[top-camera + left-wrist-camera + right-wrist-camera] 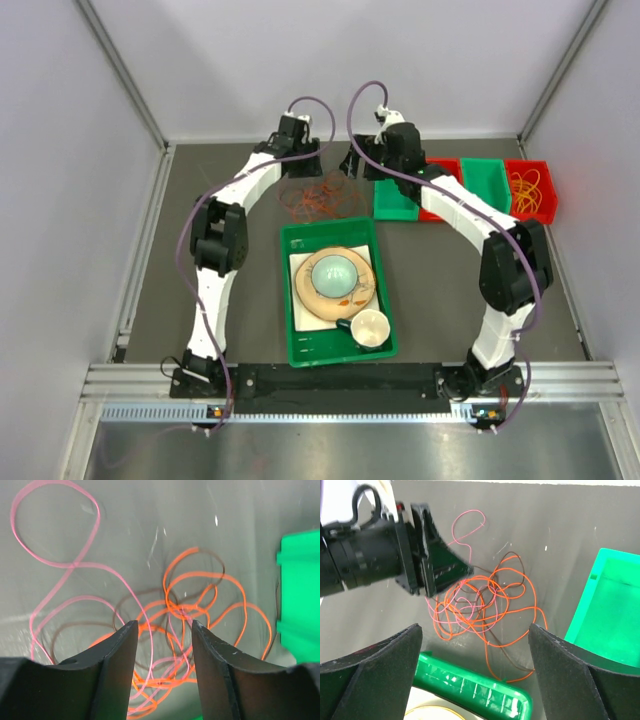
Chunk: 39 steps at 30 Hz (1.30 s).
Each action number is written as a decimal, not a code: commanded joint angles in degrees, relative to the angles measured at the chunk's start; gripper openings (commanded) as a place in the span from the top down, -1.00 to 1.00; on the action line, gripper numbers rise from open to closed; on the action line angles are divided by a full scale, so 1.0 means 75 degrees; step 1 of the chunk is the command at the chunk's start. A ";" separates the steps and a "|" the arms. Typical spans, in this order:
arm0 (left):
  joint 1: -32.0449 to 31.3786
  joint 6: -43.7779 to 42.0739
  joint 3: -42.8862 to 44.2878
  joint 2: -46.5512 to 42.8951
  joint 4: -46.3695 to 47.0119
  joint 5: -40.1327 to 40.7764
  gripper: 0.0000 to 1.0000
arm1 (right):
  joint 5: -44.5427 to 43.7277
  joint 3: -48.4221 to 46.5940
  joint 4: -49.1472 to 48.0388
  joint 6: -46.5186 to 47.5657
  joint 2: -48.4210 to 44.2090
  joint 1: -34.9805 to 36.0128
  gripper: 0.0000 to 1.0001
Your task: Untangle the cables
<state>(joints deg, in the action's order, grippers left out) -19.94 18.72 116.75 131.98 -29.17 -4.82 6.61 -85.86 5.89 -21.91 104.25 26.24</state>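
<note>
A tangle of thin orange, pink and brown cables [318, 196] lies on the grey table behind the green tray. In the left wrist view the tangle [185, 615] lies under and just beyond my left gripper [164, 630], which is open and hangs over it with nothing between the fingers. A pink loop [55, 525] spreads to the far left. In the right wrist view the tangle [480, 605] lies ahead of my right gripper [475, 635], which is wide open and empty above the tray's far rim. The left gripper [440, 560] shows there at the tangle's left edge.
A green tray [292, 300] holds a plate, a bowl [334, 272] and a cup [369, 327] in front of the tangle. Green [395, 200], red, green [486, 185] and red bins [530, 190] stand in a row at the back right; the last holds yellow bands.
</note>
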 commanded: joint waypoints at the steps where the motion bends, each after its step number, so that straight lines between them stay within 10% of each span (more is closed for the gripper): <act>1: 0.0034 -0.0129 0.0815 0.0494 -0.0305 0.0244 -0.04 | 0.0173 -0.0059 -0.0211 -0.0102 -0.0224 0.0052 -0.71; 12: 0.0023 -0.0234 0.1262 0.1000 -0.0670 0.0092 0.05 | 0.0243 -0.0141 -0.0270 -0.0254 -0.0154 0.0041 -0.72; 17: 0.0022 -0.0164 0.1261 0.0918 -0.0552 0.0209 1.00 | 0.0302 -0.0118 -0.0305 -0.0278 -0.0142 0.0052 -0.66; 39: 0.0960 0.0492 0.1517 -0.3312 0.0034 -0.0258 1.00 | 0.0420 -0.2108 0.0386 -0.0161 0.2517 0.0954 -0.58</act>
<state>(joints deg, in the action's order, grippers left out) -14.09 20.08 123.76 109.95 -31.46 -3.68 9.43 -95.74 7.09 -24.05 120.14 31.92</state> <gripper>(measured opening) 0.012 0.799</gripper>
